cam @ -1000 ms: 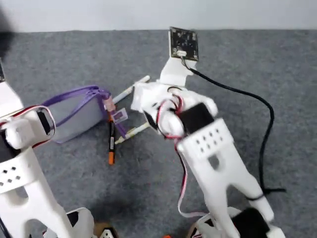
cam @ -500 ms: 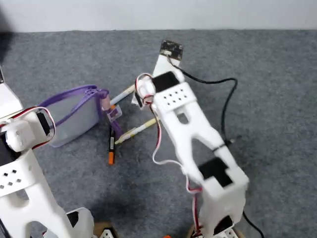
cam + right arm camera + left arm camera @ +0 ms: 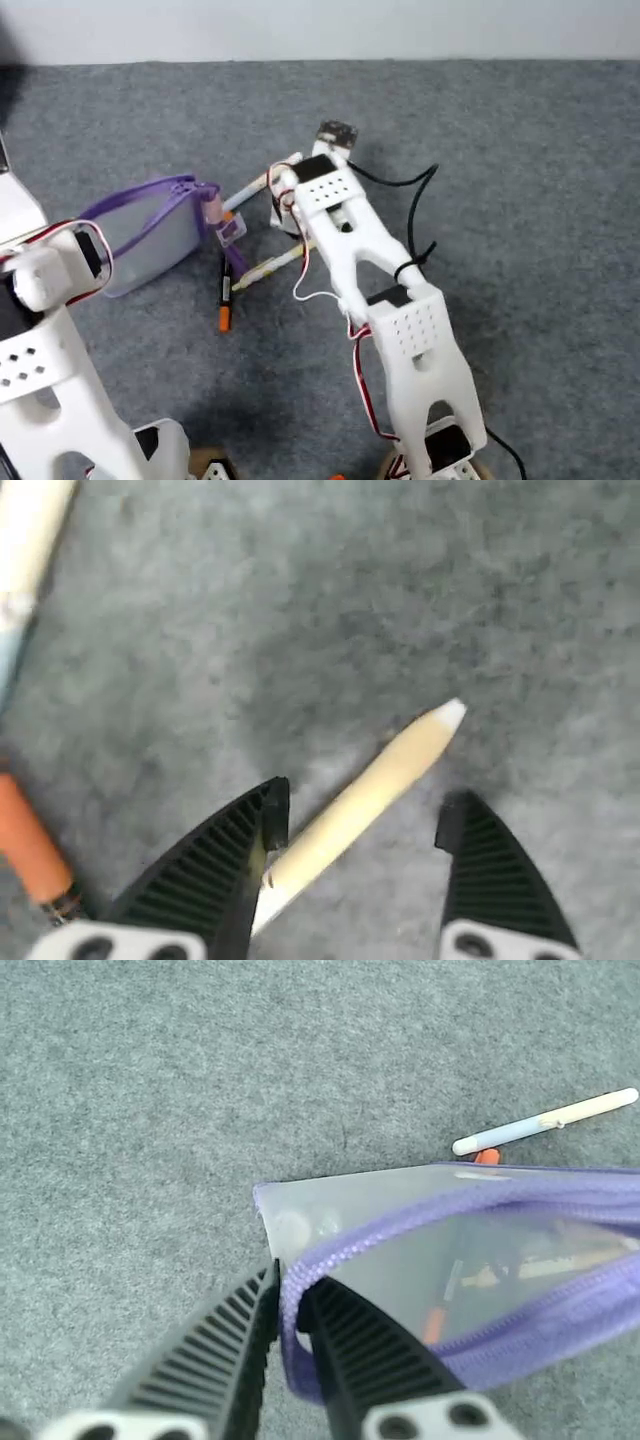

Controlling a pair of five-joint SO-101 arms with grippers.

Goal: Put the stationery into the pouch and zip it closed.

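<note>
The clear pouch [image 3: 150,235] with a purple zipper lies at the left, its mouth held open. My left gripper [image 3: 287,1298] is shut on the purple zipper rim [image 3: 330,1260] at the pouch's near corner. A cream pen [image 3: 268,266] lies right of the pouch, and my right gripper [image 3: 363,815] stands open low over it, one finger on each side of the pen [image 3: 370,785]. A black pen with an orange end [image 3: 224,292] and a blue-and-cream pen [image 3: 252,188] lie close by. The pouch's tag [image 3: 232,228] sits between them.
Grey carpet [image 3: 520,180] covers the table, with open room to the right and at the back. A black cable [image 3: 405,190] loops beside the right arm. The orange pen end [image 3: 30,850] lies just beside the right gripper's finger.
The right arm has stretched forward and dropped low over the pens, and its wrist has tipped down. The left arm and the pouch have kept still.
</note>
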